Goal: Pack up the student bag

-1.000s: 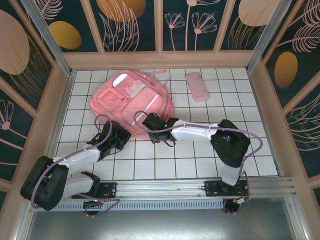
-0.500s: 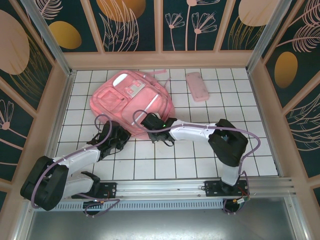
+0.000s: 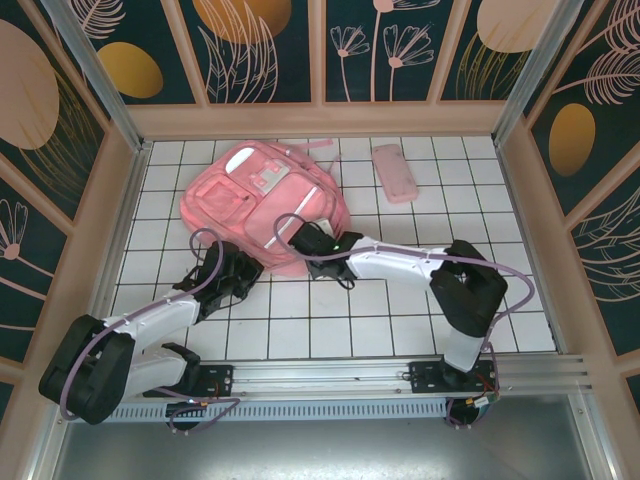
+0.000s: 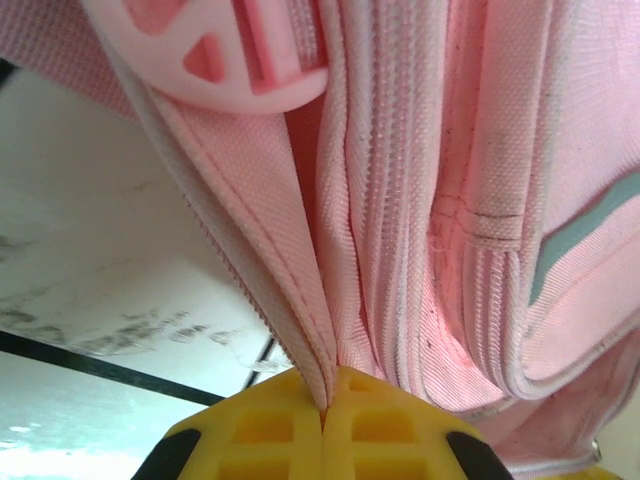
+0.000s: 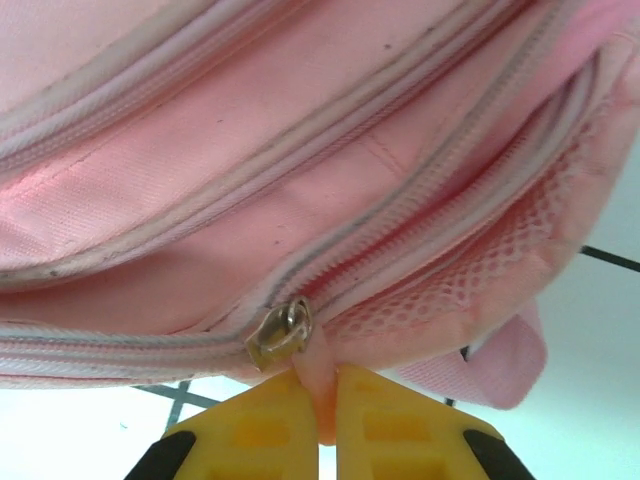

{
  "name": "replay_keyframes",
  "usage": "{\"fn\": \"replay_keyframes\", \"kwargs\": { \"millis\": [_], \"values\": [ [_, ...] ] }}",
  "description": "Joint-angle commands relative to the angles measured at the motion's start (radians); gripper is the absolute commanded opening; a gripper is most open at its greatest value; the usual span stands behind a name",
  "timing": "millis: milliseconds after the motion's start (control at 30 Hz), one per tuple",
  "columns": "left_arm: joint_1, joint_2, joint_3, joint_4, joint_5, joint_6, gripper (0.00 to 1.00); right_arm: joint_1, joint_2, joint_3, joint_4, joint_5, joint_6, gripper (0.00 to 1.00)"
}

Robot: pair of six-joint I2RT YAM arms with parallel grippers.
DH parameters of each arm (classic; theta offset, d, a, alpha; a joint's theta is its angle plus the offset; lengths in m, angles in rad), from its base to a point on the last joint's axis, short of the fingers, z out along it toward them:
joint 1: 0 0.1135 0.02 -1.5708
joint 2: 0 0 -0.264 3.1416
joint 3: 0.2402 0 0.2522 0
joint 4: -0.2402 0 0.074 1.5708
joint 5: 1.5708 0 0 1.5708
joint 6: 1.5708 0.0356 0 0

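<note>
Where wooden-framed walls (image 3: 150, 120) close in on three sides, their dark panels painted with pale leaves, flowers and orange ovals, the floor of the cell is a table (image 3: 400, 330) of white square tiles with dark grout lines. In the left wrist view its glossy surface shows faint grey smudges. A metal rail (image 3: 330, 375) runs along the near edge and carries both arm bases.

On the far left part of the tiles lies the student bag (image 3: 262, 205), pink, flat on the surface with its front pockets facing up and a pale stripe (image 4: 585, 235) curving across it. The left arm (image 3: 150, 320) reaches up from the near left corner to the bag's near edge. The right arm (image 3: 400, 265) bends across from the right to the bag's near right side.

A small flat pink pouch (image 3: 394, 173) rests on the tiles toward the far right, well apart from the bag and from both arms.

At the bag's near edge, the left gripper (image 4: 325, 405) has its yellow fingers pressed together on a folded seam of the bag's fabric, below a round pink plastic buckle (image 4: 240, 60). The right gripper (image 5: 325, 405) is clamped on a short pink tab hanging from the bag's zip line, beside a strip of pink mesh (image 5: 480, 270). The metal zip slider (image 5: 280, 333) sits just above the fingertips, touching the tab
</note>
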Motion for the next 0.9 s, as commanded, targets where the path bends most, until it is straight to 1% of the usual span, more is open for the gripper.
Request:
{"fn": "replay_keyframes", "kwargs": {
  "millis": [0, 100, 167, 333, 433, 533, 600, 667, 733, 800, 867],
  "values": [
    [0.014, -0.005, -0.007, -0.059, -0.086, 0.019, 0.00, -0.116, -0.100, -0.051, -0.032, 0.081, -0.036, 0.04],
    [0.016, -0.004, -0.004, -0.050, -0.081, 0.038, 0.00, -0.182, -0.115, -0.058, 0.013, 0.021, -0.087, 0.05],
    [0.014, 0.000, 0.008, -0.056, -0.078, 0.052, 0.00, -0.199, -0.109, -0.048, 0.022, 0.002, -0.115, 0.05],
    [0.015, 0.002, 0.013, -0.053, -0.082, 0.059, 0.00, -0.199, -0.122, -0.052, 0.024, -0.068, -0.173, 0.03],
    [0.016, 0.002, 0.020, -0.067, -0.090, 0.068, 0.00, -0.199, -0.135, -0.056, 0.005, -0.060, -0.189, 0.03],
    [0.016, -0.002, 0.024, -0.077, -0.099, 0.074, 0.00, -0.203, -0.144, -0.035, -0.030, -0.081, -0.205, 0.07],
    [0.015, 0.003, 0.025, -0.072, -0.095, 0.078, 0.00, -0.200, -0.148, -0.006, -0.047, -0.201, -0.232, 0.09],
    [0.015, 0.007, 0.027, -0.067, -0.087, 0.085, 0.00, -0.185, -0.162, 0.004, -0.031, -0.288, -0.241, 0.08],
    [0.015, 0.012, 0.034, -0.060, -0.078, 0.093, 0.00, -0.170, -0.175, 0.003, -0.007, -0.382, -0.252, 0.09],
    [0.015, 0.019, 0.041, -0.054, -0.067, 0.102, 0.00, -0.155, -0.181, -0.004, 0.015, -0.383, -0.241, 0.13],
    [0.015, 0.025, 0.048, -0.053, -0.061, 0.106, 0.00, -0.153, -0.168, -0.001, 0.012, -0.321, -0.227, 0.13]
  ]
}}
